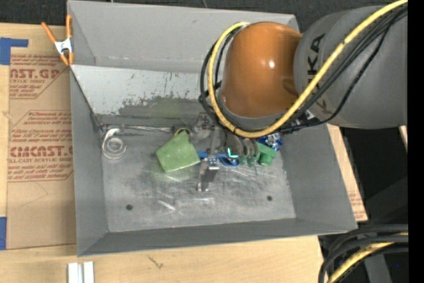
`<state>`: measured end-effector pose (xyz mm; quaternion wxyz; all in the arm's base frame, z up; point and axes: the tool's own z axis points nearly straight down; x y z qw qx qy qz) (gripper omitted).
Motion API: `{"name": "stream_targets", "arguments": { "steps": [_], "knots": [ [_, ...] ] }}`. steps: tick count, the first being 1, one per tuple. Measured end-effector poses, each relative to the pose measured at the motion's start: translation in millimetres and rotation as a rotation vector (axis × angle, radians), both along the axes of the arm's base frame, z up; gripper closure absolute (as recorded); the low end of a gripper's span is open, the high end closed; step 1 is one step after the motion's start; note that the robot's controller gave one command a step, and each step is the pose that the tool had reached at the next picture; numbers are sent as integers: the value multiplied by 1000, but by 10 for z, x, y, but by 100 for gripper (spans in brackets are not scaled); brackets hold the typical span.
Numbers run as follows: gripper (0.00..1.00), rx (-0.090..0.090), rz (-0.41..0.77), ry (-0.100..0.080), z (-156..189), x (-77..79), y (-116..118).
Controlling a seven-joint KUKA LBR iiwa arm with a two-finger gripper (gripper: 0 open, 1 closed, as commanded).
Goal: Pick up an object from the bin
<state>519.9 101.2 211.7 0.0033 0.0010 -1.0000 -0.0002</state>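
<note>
Green rectangular block (177, 154) lies mid-floor in the grey metal bin (93, 209), right of a clear plastic ring (113, 144). My hand (208, 172) is low just beside its right edge; wide or narrow, I cannot tell. Further right lie small blue and green parts (265, 154).

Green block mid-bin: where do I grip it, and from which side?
Probably across its shorter width, coming straight down from above. The green block lies flat on the bin floor, turned askew, with bare floor along its left and lower edges; the tool stands close on its right.
</note>
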Motion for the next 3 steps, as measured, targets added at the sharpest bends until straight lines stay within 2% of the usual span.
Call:
{"name": "stream_targets", "arguments": {
  "steps": [1,2,3],
  "knots": [
    [0,1,91,-11,-820,303,-348],
    [0,5,-30,-21,-1378,453,-958],
    [0,4,-27,-17,-1375,589,-1176]
  ]
}}
